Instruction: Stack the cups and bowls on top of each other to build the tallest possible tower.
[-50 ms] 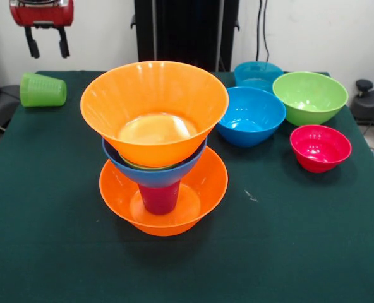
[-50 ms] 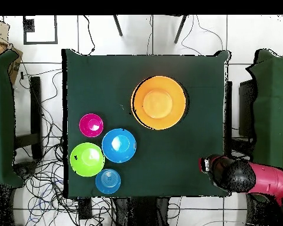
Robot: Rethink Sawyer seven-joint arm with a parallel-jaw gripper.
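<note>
The tower (image 1: 154, 145) stands left of centre on the table. Its base is a wide orange bowl (image 1: 199, 189) holding an upright purple-magenta cup (image 1: 160, 197). A blue bowl (image 1: 150, 175) rests on the cup, and a sliver of lime green shows at that bowl's rim. A large orange bowl (image 1: 154, 101) sits on top, tilted slightly toward the camera. From overhead the tower (image 2: 159, 102) shows only as orange. The light green cup (image 1: 43, 89) lies on its side at the far left. My gripper (image 1: 48, 45) hangs open and empty above it, well away from the tower.
To the right stand a loose blue bowl (image 1: 250, 115), a teal bowl (image 1: 258, 74), a lime green bowl (image 1: 309, 96) and a small red-pink bowl (image 1: 320, 147). Overhead, the arm (image 2: 250, 176) reaches in at the table's lower right corner. Cables lie on the floor.
</note>
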